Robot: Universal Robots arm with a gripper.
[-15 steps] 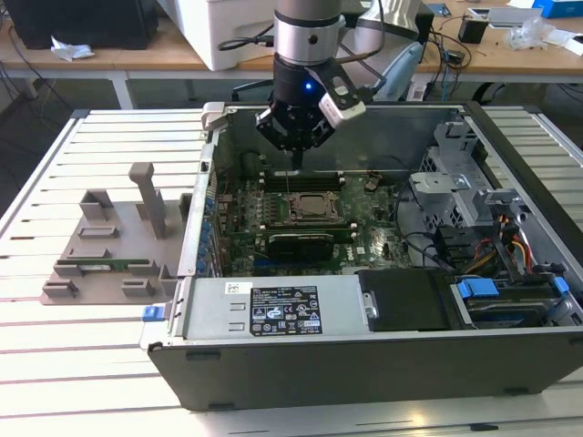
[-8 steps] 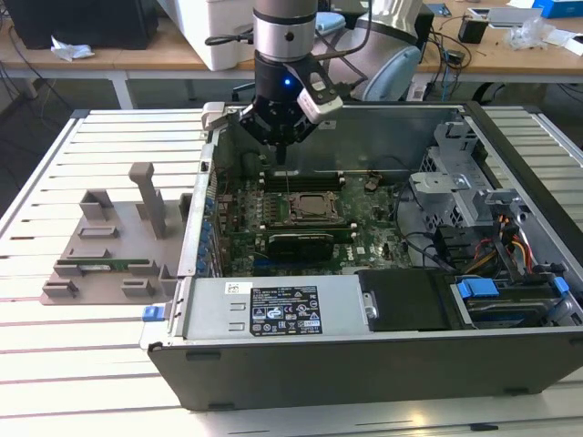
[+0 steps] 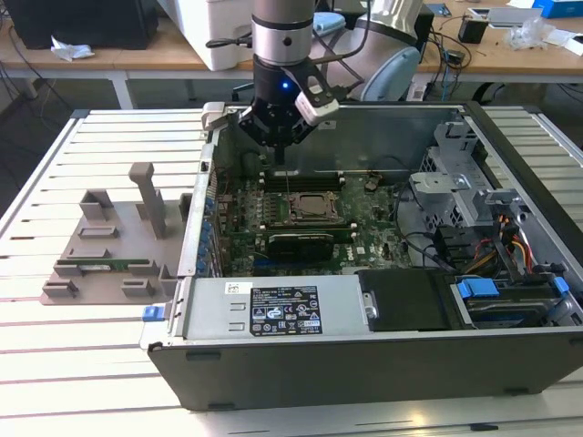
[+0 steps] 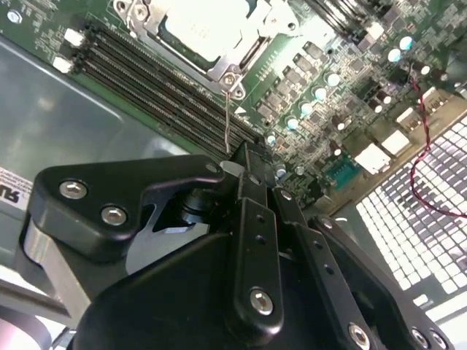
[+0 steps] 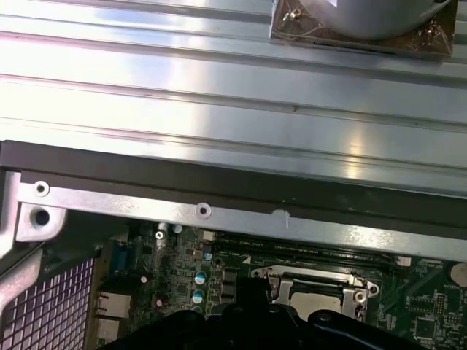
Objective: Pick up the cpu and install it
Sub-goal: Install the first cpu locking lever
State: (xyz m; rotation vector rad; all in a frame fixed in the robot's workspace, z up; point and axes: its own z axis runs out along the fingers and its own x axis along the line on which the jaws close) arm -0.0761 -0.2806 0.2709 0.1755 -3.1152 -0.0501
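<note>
The end effector (image 3: 276, 146) hangs straight down above the cpu (image 3: 304, 208) seated in its socket; whether its fingers are apart, I cannot tell.

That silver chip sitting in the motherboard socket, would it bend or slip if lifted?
Probably stiff: the cpu is a flat square plate. Its smooth pale top looks slippery. Sitting inside the socket frame, its edges are likely hard to catch.

The claw (image 3: 279, 146) hangs above the cpu (image 3: 307, 208) seated in the open computer case (image 3: 364, 364)
</note>
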